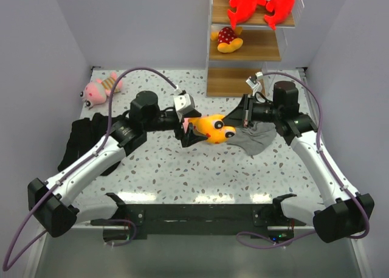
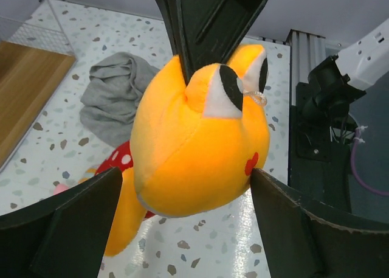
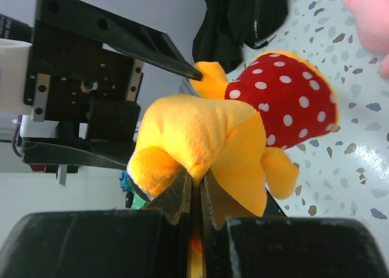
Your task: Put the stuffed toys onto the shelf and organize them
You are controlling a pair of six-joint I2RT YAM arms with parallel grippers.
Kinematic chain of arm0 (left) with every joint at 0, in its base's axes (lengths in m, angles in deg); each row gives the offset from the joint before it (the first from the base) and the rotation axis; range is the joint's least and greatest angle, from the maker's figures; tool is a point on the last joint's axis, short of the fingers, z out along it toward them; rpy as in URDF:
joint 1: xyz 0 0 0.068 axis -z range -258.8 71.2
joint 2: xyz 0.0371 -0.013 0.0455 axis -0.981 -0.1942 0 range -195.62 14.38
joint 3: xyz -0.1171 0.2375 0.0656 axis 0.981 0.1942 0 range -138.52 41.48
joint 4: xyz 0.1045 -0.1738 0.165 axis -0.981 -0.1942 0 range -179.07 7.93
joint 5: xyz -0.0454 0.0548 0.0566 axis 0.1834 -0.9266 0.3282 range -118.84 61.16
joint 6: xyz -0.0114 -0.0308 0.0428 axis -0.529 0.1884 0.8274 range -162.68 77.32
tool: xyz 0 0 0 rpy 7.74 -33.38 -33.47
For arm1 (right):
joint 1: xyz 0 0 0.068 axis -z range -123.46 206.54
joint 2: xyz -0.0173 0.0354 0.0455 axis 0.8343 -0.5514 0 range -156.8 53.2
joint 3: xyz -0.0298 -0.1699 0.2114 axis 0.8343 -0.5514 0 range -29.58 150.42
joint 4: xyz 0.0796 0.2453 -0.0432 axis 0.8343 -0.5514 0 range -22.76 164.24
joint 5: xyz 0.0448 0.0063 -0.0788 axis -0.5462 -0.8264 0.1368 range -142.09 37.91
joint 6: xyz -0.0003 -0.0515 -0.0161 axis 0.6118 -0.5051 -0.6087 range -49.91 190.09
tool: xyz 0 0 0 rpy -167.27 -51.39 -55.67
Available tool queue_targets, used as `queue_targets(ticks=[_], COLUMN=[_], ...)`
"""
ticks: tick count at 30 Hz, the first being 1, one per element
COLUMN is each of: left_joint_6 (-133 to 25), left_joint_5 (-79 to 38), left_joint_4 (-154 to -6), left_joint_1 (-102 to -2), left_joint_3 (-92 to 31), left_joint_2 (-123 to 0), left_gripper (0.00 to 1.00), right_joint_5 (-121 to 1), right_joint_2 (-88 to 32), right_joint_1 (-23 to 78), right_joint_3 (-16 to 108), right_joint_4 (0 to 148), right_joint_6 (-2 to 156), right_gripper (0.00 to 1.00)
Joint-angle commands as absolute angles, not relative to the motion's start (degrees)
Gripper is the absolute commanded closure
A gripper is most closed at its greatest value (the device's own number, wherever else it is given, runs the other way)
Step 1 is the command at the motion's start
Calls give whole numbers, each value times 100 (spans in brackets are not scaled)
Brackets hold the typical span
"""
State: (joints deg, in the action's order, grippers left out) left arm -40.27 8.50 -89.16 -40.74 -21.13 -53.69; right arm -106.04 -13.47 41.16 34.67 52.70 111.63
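Observation:
A yellow-orange plush toy with a red dotted top (image 1: 213, 129) hangs above the table's middle, between both grippers. My right gripper (image 1: 239, 117) is shut on it, pinching a fold of its fabric (image 3: 206, 138) between the fingertips (image 3: 196, 177). My left gripper (image 1: 188, 129) is open, its fingers wide on either side of the toy's head (image 2: 194, 144). The shelf (image 1: 234, 83) stands at the back, just right of centre. Two red-and-white toys (image 1: 261, 1) lie on its top board and a second yellow-orange toy (image 1: 229, 39) on the middle board. One pink toy (image 1: 100, 88) lies at the far left.
A grey cloth (image 1: 258, 138) lies crumpled under the right gripper and also shows in the left wrist view (image 2: 112, 98). A black cloth (image 1: 82, 141) lies at the left beside the left arm. A pink plush edge (image 3: 371, 16) shows near the held toy.

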Motion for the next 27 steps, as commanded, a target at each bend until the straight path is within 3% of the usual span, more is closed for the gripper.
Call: queue_targets(ticks=[1,2,3,4,5,6,7,8,10,11,13,14,17,21,27], left_joint_6=[-3688,-3688,-3732,-3767,-3828,-3890,-4047,-4109,-4424,-4557,-5014,-5207,-6050,-7314,-8921], left_joint_5=[1097,1158,1289,1326,1343,1265,1221,1203,1133,1054,712,537,-655,-1748,-1971], left_joint_4=[-9235,-9218,-9191,-9165,-9104,-9068,-9051,-9050,-9042,-8937,-8735,-8664,-8541,-8864,-9332], left_joint_1=[-3899,-3890,-3881,-3881,-3881,-3890,-3881,-3881,-3890,-3890,-3881,-3899,-3899,-3960,-4408], left_joint_3=[-2444,-2461,-2470,-2523,-2558,-2593,-2637,-2655,-2620,-2559,-2384,-2339,-2347,-2872,-3139], left_joint_2=[-5575,-5575,-5575,-5584,-5576,-5575,-5567,-5567,-5523,-5410,-5260,-5094,-4795,-4731,-4794], left_gripper=[13,19,38,49,60,85,94,100,100,100,100,100,100,100,100], right_joint_5=[-11106,-11106,-11132,-11211,-11246,-11221,-11046,-10932,-10703,-10511,-10220,-9914,-9150,-8323,-8188], right_joint_2=[-1210,-1219,-1227,-1236,-1254,-1263,-1245,-1210,-1027,-947,-632,-517,45,784,1093], right_joint_1=[4090,4090,4081,4081,4089,4090,4090,4090,4081,4089,4090,4090,4089,4090,4072], right_joint_3=[3625,3625,3625,3625,3617,3608,3590,3590,3555,3485,3432,3310,2810,1641,726], right_joint_4=[5605,5596,5596,5630,5648,5657,5675,5683,5858,5938,6210,6333,7009,8964,10970], right_joint_6=[11078,11069,11069,11087,11104,11113,11104,11087,11060,11069,11026,10999,10753,10805,11243], right_gripper=[100,100,100,100,93,89,84,71,60,46,30,26,23,23,23])
